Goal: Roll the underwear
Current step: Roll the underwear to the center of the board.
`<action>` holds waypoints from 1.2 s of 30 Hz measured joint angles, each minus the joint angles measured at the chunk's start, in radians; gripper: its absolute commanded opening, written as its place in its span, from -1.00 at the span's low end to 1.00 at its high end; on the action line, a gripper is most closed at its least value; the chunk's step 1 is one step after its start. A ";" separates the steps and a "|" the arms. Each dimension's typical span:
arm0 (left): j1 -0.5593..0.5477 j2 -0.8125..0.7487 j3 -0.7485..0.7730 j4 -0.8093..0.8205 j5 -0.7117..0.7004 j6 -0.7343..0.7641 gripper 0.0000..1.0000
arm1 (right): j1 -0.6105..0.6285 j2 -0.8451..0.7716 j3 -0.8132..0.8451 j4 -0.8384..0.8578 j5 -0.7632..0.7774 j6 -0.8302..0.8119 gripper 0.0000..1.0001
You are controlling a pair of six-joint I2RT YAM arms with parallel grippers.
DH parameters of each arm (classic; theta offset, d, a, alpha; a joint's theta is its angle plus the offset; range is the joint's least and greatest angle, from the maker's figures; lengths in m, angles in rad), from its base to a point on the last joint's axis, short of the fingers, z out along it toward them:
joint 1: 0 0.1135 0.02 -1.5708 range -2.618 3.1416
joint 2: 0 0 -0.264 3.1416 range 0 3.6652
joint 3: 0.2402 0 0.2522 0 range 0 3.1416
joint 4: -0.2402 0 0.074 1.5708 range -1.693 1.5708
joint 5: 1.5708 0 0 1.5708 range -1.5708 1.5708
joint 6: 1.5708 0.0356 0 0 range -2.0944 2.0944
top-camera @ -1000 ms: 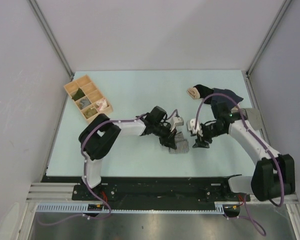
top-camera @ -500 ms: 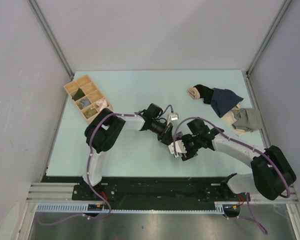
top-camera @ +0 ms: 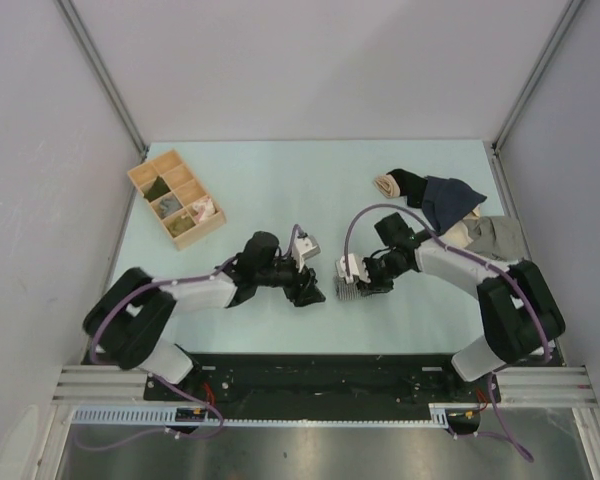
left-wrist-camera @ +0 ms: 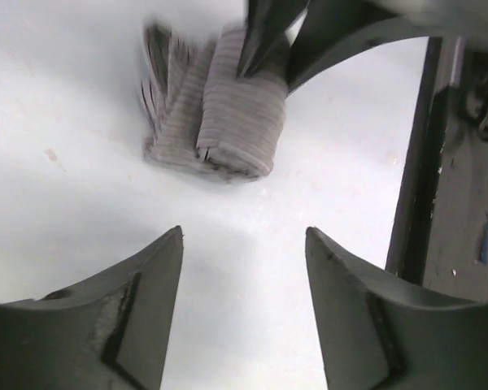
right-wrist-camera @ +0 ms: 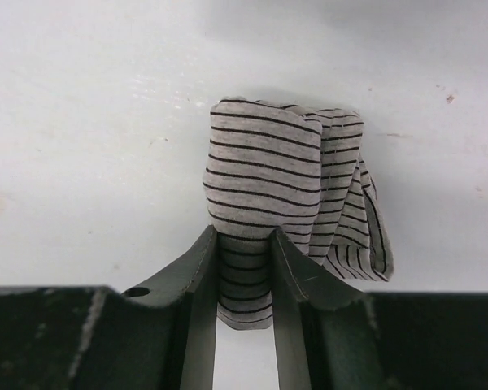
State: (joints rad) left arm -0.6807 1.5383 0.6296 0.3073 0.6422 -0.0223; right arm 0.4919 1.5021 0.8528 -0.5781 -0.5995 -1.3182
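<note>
The underwear (right-wrist-camera: 264,175) is a grey bundle with thin dark stripes, rolled up on the pale table. My right gripper (right-wrist-camera: 244,233) is shut on its near end, one finger on each side of the roll. From above, the underwear (top-camera: 346,291) lies near the table's front middle, with the right gripper (top-camera: 365,284) at its right side. My left gripper (top-camera: 316,294) stands just left of it, open and holding nothing. In the left wrist view the left gripper (left-wrist-camera: 244,234) hangs over bare table, a short way from the underwear (left-wrist-camera: 224,122).
A wooden divided tray (top-camera: 140,177) with small items sits at the back left. At the back right lie a navy garment (top-camera: 446,195), a beige-grey garment (top-camera: 496,238) and a tan and black roll (top-camera: 392,183). The black front rail (left-wrist-camera: 439,162) runs close by.
My left gripper has opened, let go of the underwear and drawn back to the left. My right gripper has closed on the roll.
</note>
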 measured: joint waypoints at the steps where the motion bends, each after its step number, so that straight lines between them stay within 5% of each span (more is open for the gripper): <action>1: -0.007 -0.053 -0.029 0.026 -0.019 0.016 0.37 | -0.018 0.038 0.043 -0.045 -0.031 0.005 -0.54; 8: -0.037 -0.093 -0.058 0.145 -0.044 0.040 0.49 | -0.097 0.300 0.303 -0.358 -0.212 0.007 -0.58; 9: -0.037 -0.072 -0.058 0.157 -0.042 0.026 0.56 | -0.105 0.335 0.330 -0.395 -0.235 0.006 -0.59; 10: -0.037 -0.050 -0.058 0.172 -0.039 0.008 0.99 | -0.113 0.365 0.353 -0.428 -0.256 0.006 -0.59; 21: -0.001 0.179 -0.039 0.333 0.043 -0.170 1.00 | -0.201 0.524 0.447 -0.559 -0.397 0.095 -0.60; 36: 0.040 0.434 0.229 0.363 0.179 -0.275 1.00 | -0.246 0.605 0.504 -0.607 -0.438 0.190 -0.60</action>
State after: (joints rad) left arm -0.6407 1.9720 0.8585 0.6701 0.8215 -0.2974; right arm 0.2459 2.1071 1.3563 -1.1851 -1.0370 -1.1278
